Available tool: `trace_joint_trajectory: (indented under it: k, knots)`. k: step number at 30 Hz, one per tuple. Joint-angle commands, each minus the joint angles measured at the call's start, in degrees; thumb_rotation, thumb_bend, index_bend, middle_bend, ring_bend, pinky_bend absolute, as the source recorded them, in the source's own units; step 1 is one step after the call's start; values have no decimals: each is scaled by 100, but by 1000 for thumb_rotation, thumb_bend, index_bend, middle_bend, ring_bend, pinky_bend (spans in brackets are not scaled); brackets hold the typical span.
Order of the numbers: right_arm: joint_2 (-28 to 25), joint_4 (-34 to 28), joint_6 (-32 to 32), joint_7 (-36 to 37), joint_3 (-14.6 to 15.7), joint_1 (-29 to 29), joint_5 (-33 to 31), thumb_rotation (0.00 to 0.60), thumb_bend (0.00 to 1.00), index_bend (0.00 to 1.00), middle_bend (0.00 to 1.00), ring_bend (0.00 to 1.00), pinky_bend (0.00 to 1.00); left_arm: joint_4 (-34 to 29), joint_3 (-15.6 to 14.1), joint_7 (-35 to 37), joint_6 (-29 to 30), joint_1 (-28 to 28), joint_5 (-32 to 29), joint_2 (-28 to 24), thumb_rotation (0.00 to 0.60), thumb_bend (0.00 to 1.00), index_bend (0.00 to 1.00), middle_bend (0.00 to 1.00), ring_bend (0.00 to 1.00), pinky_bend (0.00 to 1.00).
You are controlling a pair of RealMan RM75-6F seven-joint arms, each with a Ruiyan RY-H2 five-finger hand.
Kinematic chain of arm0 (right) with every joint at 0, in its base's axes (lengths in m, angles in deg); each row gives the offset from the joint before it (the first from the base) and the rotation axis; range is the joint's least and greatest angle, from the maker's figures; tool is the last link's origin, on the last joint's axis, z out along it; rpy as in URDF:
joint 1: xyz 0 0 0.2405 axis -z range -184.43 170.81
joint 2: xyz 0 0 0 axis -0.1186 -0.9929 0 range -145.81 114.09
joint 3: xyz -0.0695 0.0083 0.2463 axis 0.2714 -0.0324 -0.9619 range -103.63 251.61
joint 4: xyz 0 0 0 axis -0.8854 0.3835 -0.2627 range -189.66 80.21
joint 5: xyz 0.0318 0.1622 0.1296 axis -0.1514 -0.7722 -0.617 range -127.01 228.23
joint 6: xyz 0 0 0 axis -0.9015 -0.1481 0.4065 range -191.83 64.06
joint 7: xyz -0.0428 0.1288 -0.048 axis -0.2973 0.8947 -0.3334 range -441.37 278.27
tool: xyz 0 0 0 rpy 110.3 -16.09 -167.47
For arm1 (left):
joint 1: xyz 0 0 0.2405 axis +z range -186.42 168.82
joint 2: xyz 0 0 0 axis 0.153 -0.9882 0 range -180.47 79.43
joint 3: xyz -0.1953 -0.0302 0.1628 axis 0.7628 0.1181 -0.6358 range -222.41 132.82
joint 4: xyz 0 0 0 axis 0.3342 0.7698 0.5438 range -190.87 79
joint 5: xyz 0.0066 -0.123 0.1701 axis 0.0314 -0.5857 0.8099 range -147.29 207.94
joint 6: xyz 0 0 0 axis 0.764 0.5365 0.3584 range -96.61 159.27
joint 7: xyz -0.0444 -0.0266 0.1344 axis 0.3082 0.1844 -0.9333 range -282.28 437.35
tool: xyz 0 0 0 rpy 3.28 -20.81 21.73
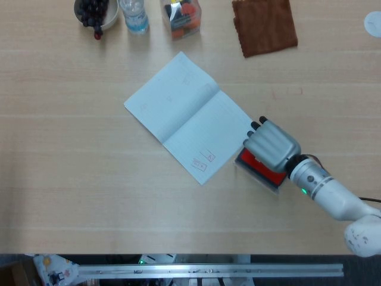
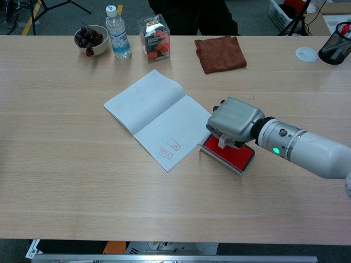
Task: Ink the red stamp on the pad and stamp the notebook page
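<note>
An open notebook (image 1: 181,113) (image 2: 151,112) lies at an angle in the middle of the table. Two small stamped marks (image 1: 203,160) (image 2: 169,149) sit near its lower corner. Just right of that corner lies the red ink pad (image 1: 262,170) (image 2: 235,155) in its pale tray. My right hand (image 1: 271,145) (image 2: 233,120) is curled over the pad's left part, knuckles up. A pale piece of the stamp (image 2: 222,142) shows under the fingers, touching the red surface. The rest of the stamp is hidden by the hand. My left hand appears in neither view.
Along the far edge stand a bowl of dark fruit (image 1: 95,12) (image 2: 90,38), a water bottle (image 1: 134,15) (image 2: 118,32) and a clear box (image 1: 182,16) (image 2: 154,37). A brown cloth (image 1: 264,25) (image 2: 220,53), a white disc (image 2: 306,53) and a black mesh cup (image 2: 335,50) lie to the right.
</note>
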Motion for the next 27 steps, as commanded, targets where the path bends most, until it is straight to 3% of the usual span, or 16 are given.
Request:
trace_joint_trajectory:
  k: [1, 21, 27]
  knots:
    - [37, 46, 6, 6, 22, 23, 41, 600, 327, 666, 494, 293, 305, 3, -1, -1, -11, -5, 3, -1, 600, 272, 42, 43, 36, 63]
    - [119, 217, -29, 87, 3, 119, 142, 600, 327, 673, 499, 296, 305, 22, 4, 9, -23, 5, -7, 2, 600, 272, 42, 43, 36, 63]
    - [-92, -21, 92, 338, -259, 119, 179, 600, 327, 673, 499, 296, 305, 1, 17, 33, -1, 8, 1, -30, 600, 272, 42, 43, 36, 63]
